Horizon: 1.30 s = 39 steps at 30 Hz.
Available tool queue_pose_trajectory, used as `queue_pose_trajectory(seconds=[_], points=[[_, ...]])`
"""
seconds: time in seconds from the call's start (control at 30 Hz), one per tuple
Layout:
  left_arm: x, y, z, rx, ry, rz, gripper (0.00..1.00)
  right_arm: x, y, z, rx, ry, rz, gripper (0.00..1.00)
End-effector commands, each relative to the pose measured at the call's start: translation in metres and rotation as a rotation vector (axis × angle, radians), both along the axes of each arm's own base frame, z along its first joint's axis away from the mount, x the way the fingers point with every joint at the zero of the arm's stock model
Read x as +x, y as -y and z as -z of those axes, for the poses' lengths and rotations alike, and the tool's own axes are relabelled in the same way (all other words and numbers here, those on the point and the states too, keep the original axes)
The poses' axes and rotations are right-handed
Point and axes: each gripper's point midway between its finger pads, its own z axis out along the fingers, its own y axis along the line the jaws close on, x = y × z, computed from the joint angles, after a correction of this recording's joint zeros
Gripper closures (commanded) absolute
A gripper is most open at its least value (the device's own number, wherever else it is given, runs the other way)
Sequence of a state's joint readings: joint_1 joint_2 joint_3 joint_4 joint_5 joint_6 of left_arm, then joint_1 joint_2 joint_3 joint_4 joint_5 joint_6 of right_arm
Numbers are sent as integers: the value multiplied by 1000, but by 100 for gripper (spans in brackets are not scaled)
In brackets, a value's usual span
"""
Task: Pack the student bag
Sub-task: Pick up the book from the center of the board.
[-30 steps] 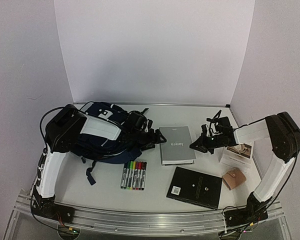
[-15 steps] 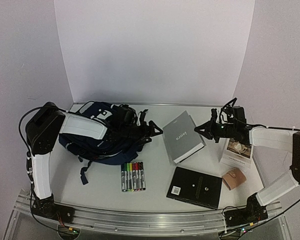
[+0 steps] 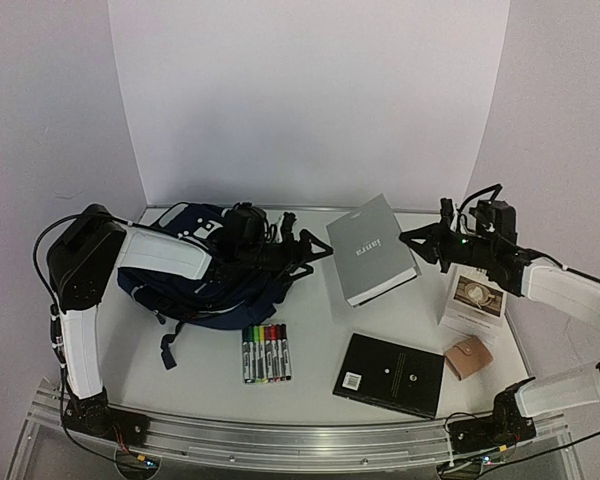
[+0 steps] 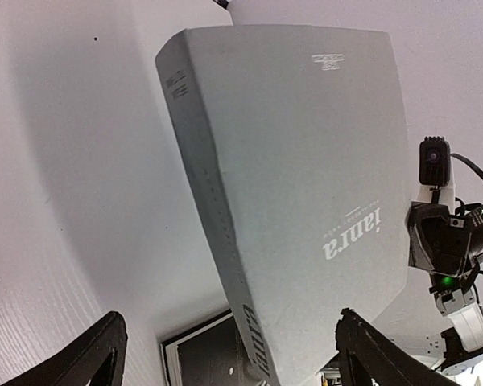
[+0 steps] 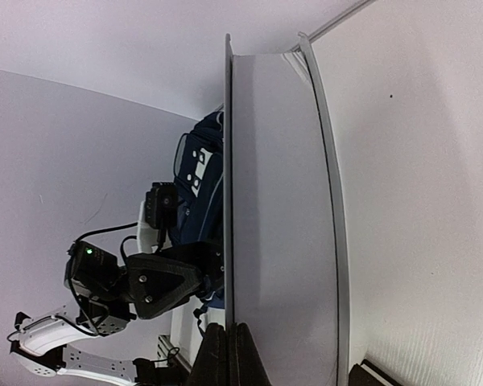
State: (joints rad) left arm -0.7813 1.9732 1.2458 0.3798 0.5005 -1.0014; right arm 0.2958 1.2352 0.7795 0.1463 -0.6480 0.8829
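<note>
Top view: the student bag [image 3: 205, 280] lies at centre left of the frame, on the white table [image 3: 180, 370]. My left arm reaches over it. The left gripper [image 3: 310, 245] hangs just past the bag's right side with its jaws spread and nothing in them. Right of it, the right gripper [image 3: 412, 240] pinches the right edge of a grey book [image 3: 372, 250], which it holds tilted between the two arms. A row of coloured markers [image 3: 267, 352] sits below the bag. A black book [image 3: 390, 373] lies at lower centre, with a small tan pouch [image 3: 467, 357] beside it. A white booklet [image 3: 472, 300] lies under the right arm.

Left wrist view: the grey book fills the middle of the frame, cover toward me, and blocks most of what is beyond. My fingers [image 4: 92, 358] show at the two lower corners, wide apart and not touching the book. The other arm's wrist shows at the right edge.

Right wrist view: I see the grey book edge-on down the centre, clamped between my fingers [image 5: 217, 358] at the bottom. The navy bag peeks out left of it, with the left arm's dark hardware in front.
</note>
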Motion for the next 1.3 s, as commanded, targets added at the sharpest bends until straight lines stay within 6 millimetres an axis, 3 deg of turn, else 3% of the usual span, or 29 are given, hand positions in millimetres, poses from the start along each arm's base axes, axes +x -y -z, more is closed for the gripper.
queue_pose_trajectory(seconds=[0.0,0.13,0.33,0.73,0.97,1.13,1.2,1.27], points=[[-14,9,-54,-136,89,64,9,-9,-3,-61,112,121,-22,100],[-23,19,-75,-198,124,115,8,-16,-5,-82,161,150,-45,100],[-32,25,-110,-293,190,167,7,-24,-8,-97,214,171,-71,100],[-39,33,-140,-378,242,203,8,-36,-11,-117,335,200,-118,100],[-46,23,-164,-429,301,190,36,-30,-11,-97,314,167,-104,100],[-49,18,-168,-444,311,179,49,-28,-12,-87,299,152,-105,100],[-50,17,-169,-450,310,181,53,-27,-12,-87,290,164,-104,94],[-51,16,-169,-447,307,180,57,-26,-11,-87,277,184,-100,81]])
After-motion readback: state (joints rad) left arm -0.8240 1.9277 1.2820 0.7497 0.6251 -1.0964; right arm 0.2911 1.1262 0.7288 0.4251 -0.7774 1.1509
